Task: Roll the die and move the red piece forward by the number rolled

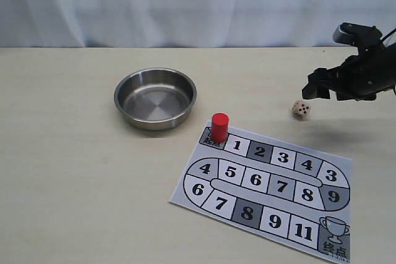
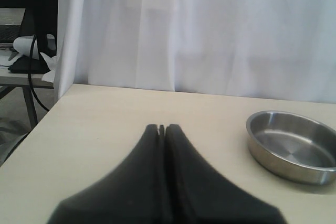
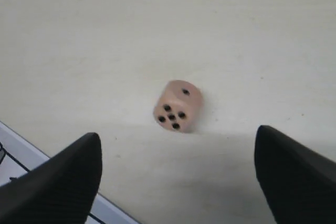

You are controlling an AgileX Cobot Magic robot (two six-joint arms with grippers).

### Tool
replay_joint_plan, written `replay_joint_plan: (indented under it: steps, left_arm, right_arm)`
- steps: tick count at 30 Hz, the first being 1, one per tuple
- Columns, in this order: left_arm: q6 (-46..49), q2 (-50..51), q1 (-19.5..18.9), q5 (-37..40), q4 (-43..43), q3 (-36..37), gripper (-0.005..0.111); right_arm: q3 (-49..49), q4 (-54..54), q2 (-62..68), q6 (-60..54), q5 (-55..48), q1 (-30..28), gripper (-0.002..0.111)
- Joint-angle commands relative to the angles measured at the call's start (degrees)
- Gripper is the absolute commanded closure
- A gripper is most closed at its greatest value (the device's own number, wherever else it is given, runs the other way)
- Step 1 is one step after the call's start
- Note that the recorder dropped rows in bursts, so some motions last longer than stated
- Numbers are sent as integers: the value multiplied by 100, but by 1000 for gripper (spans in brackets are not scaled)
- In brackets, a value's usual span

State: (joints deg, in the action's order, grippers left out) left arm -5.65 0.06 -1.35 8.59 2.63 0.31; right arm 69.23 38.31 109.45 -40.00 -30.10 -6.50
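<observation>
Die [image 1: 301,109] on table [image 1: 74,171], just beyond board [image 1: 266,183] edge, below and apart from R fingers [image 3: 63,182], which are spread wide, empty. Red piece [image 1: 219,127] upright on board's start sq. L fingers [image 2: 184,182] pressed together, nothing between.

A white curtain [image 1: 185,4], pleated and evenly lit, fills the upper part of the frame. Below it, a pale cream tabletop [image 1: 62,183] covers the rest. In the left wrist view, beyond the curtain's end, a second desk [image 2: 10,78] stands in a dark corner above grey floor [image 2: 10,129].
</observation>
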Motion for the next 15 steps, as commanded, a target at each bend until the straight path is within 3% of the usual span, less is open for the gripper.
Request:
replay_joint_plan:
  steps: [1,11,15]
  left_arm:
    - [-11,-6,-1,-33,-9,-31,107]
    - [-11,-6,-1,-43,-9,-31,107]
    - [-11,-6,-1,-43,-9,-31,107]
  right_arm:
    - [14,70,-33,-114,264,-18,33]
    - [14,-533,-33,77,341,-18,33]
    - [14,-533,-33,-1,308,5,47]
